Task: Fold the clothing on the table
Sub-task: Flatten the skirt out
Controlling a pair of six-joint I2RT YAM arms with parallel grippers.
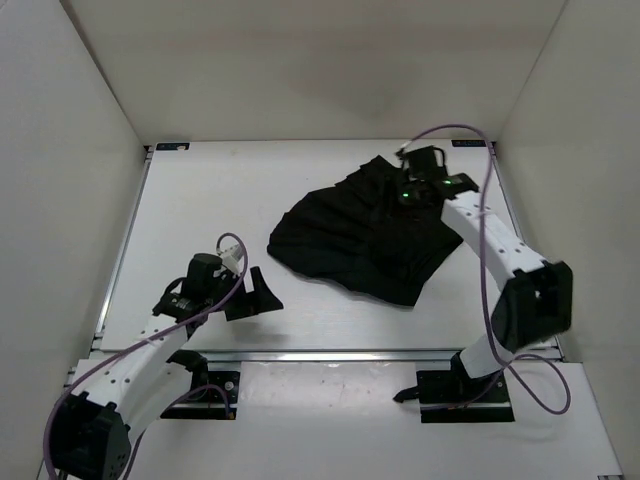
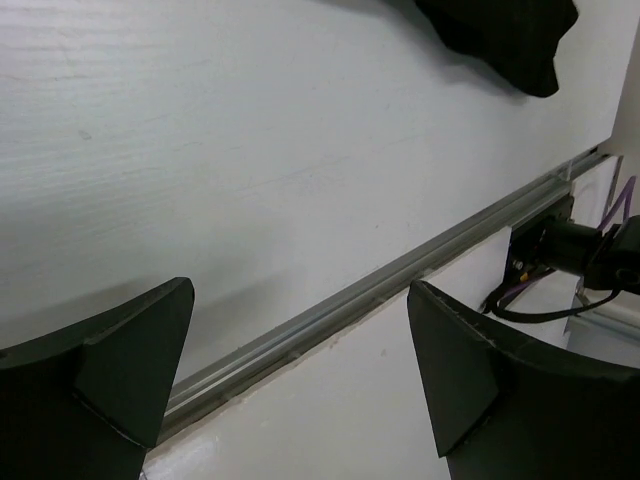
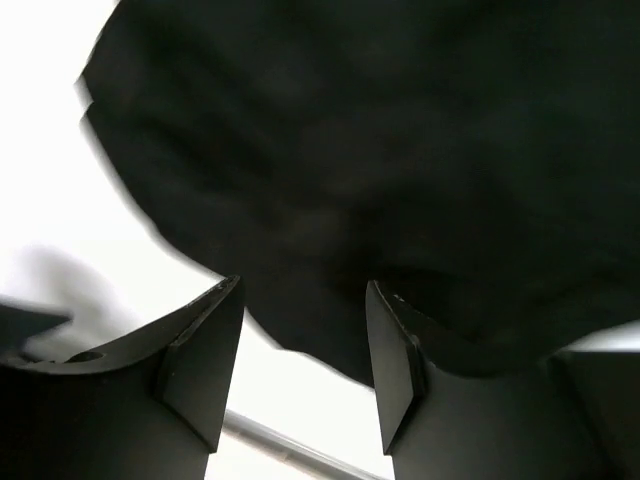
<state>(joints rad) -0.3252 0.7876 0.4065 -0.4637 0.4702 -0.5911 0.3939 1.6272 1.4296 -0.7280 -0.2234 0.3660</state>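
Top external view: the clothing lies crumpled on the white surface, right of centre, toward the far right corner. The right fingers stand partly apart over its far right part, with black fabric across the tips and no clamp evident. The left fingers are spread wide above bare surface near the front rail, well apart from the clothing.

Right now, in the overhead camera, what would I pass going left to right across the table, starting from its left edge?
The table's left rail → left pincer, standing open over bare tabletop → clothing, a dark heap right of the middle.
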